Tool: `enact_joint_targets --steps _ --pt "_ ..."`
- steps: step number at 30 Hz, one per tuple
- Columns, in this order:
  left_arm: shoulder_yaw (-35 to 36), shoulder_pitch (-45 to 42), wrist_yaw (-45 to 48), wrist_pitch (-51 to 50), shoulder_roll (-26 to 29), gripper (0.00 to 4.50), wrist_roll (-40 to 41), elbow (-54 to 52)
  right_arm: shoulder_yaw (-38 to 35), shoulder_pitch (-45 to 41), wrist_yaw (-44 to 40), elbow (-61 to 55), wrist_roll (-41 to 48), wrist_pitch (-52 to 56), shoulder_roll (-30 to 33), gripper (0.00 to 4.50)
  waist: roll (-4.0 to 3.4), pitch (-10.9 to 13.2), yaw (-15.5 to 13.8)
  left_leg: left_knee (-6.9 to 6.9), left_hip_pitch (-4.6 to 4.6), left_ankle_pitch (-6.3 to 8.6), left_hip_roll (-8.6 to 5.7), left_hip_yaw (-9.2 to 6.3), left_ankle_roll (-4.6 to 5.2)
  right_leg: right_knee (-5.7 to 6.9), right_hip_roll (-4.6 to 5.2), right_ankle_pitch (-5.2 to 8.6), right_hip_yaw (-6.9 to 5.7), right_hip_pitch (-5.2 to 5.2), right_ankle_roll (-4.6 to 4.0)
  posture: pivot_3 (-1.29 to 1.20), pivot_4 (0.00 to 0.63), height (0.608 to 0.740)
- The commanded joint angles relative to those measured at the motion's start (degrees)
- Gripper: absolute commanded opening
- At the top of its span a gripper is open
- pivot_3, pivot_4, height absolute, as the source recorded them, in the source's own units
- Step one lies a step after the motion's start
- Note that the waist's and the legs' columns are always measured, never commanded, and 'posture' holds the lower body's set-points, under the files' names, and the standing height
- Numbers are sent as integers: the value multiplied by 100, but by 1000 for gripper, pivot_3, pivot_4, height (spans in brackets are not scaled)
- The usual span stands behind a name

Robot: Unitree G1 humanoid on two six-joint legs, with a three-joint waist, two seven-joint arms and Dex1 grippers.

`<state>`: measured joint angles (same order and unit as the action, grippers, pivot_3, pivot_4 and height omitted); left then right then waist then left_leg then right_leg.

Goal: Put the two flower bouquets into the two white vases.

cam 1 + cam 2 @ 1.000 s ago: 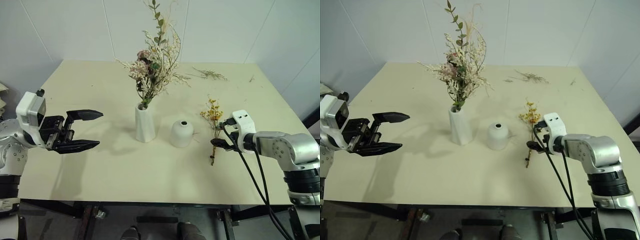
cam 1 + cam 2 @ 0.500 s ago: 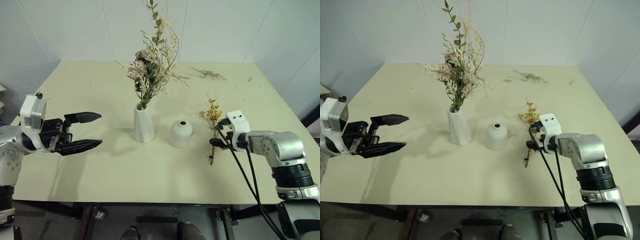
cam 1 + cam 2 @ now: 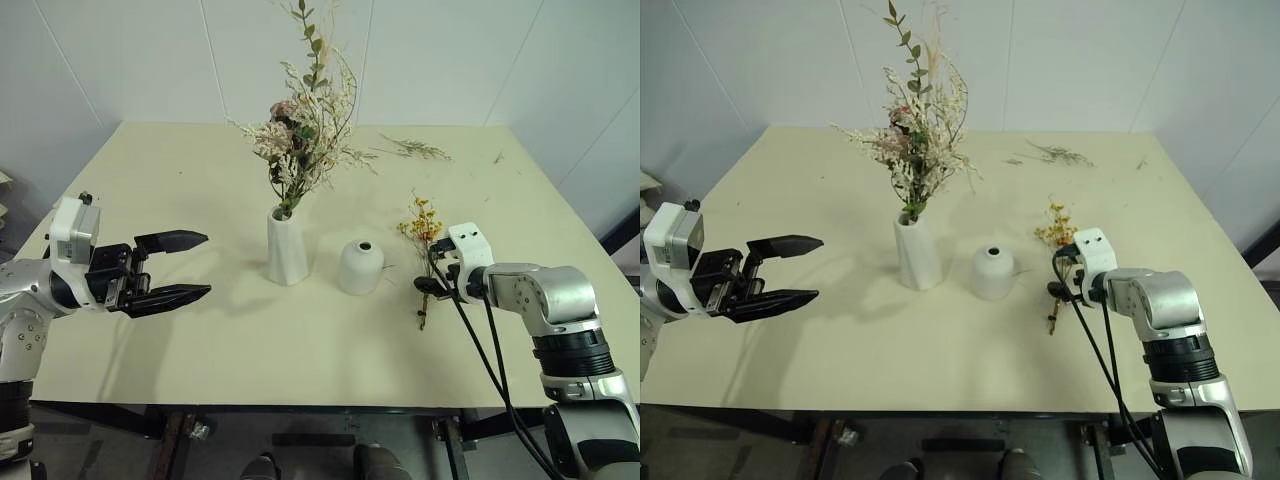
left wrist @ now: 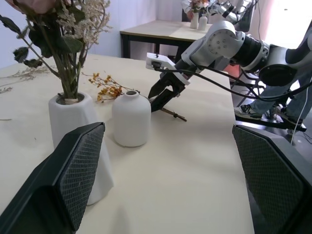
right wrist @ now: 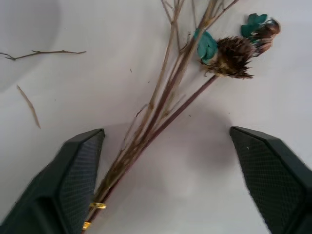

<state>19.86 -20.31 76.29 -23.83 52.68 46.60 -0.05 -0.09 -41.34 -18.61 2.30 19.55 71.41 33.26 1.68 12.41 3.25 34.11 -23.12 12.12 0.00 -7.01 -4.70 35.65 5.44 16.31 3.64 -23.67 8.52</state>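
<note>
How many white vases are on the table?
2. The tall vase stands near the table's middle and holds the large bouquet. The short rounded vase stands empty just to its right, between it and the yellow flowers lying on the table.

Both head eyes look forward and down over the cream table – the same spread, slightly offset. The left wrist camera faces level across it, sharing the tall white vase and domed vase. The right wrist camera looks down from close – at dried stems.
</note>
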Motion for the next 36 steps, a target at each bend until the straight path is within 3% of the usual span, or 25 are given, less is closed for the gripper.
enact_joint_targets --steps 1,10,24,29,36 --pt "91 -21 -12 28 31 4500 -41 -223 -41 63 -2 -106 -58 42 -64 2974 0 0 -11 0 0 0 0 0 0 0 0 0 0 0 0 0 150 740" --pt "-47 33 -468 -63 -315 4500 -14 -586 -157 197 71 -342 -226 -318 21 44 0 0 -21 0 -2 0 0 0 0 -4 1 0 0 2 0 0 150 740" --pt "-361 452 -1446 -424 -1121 4500 48 -1493 -1328 518 787 -789 -612 -3045 -424 14 0 0 -28 -2 -4 0 -2 -1 0 -7 2 -2 0 1 4 0 150 740" --pt "-196 589 -1401 -428 -1045 4500 152 -1594 -1814 488 962 -864 -494 -4384 -782 14 -1 0 -25 -2 -4 0 -3 0 -1 -8 3 -2 1 2 4 0 150 740" --pt "110 759 -1311 -437 -746 4500 191 -1559 -1736 517 337 -1476 225 -5297 -1389 14 -4 0 -8 -7 0 0 0 0 0 -6 1 0 0 2 0 0 150 740"
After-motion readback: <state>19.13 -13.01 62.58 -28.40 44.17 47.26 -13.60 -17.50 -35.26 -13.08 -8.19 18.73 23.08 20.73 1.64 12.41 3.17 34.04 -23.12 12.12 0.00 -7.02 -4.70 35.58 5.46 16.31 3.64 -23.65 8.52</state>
